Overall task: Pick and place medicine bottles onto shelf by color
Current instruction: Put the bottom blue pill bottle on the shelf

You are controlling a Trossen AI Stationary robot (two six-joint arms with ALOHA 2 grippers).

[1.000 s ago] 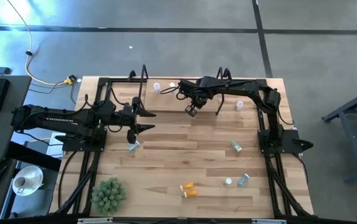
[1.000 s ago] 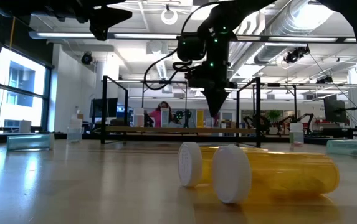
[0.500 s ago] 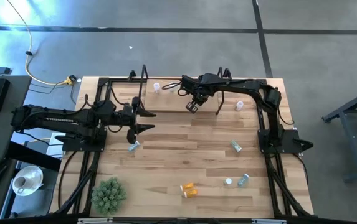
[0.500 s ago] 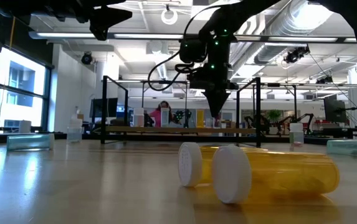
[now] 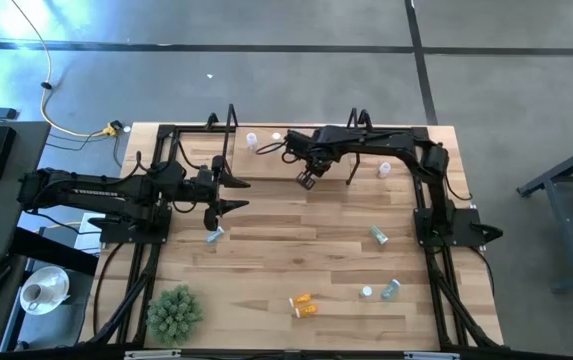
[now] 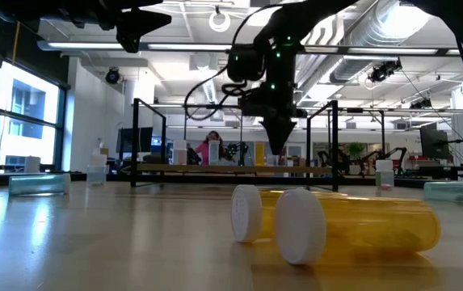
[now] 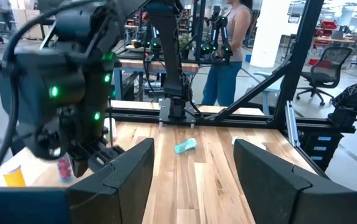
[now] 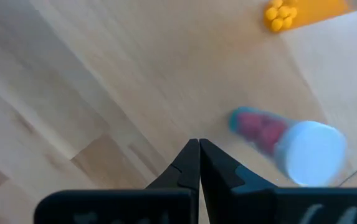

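My right gripper (image 5: 306, 179) is shut and empty above the near edge of the light-wood shelf (image 5: 366, 158); it also shows in the low view (image 6: 278, 150). Right beside its fingertips (image 8: 198, 163) a purple bottle (image 8: 281, 141) stands upright with its white cap up, and an orange bottle (image 8: 303, 9) lies farther off. My left gripper (image 5: 228, 196) is open and empty above the table, left of the shelf. A teal bottle (image 5: 214, 235) lies on the table just near of it. Two orange bottles (image 5: 304, 304) lie on their sides near the front edge.
More white-capped bottles stand on the shelf (image 5: 251, 140) (image 5: 385, 169). Teal bottles (image 5: 377, 235) (image 5: 392, 289) lie on the table's right half. A green spiky plant ball (image 5: 174, 312) sits at the front left. A person (image 7: 228, 50) stands beyond the table.
My right gripper has swung a little toward the table's far edge over the shelf and come back to about where it was. It has stayed shut. No bottle has moved.
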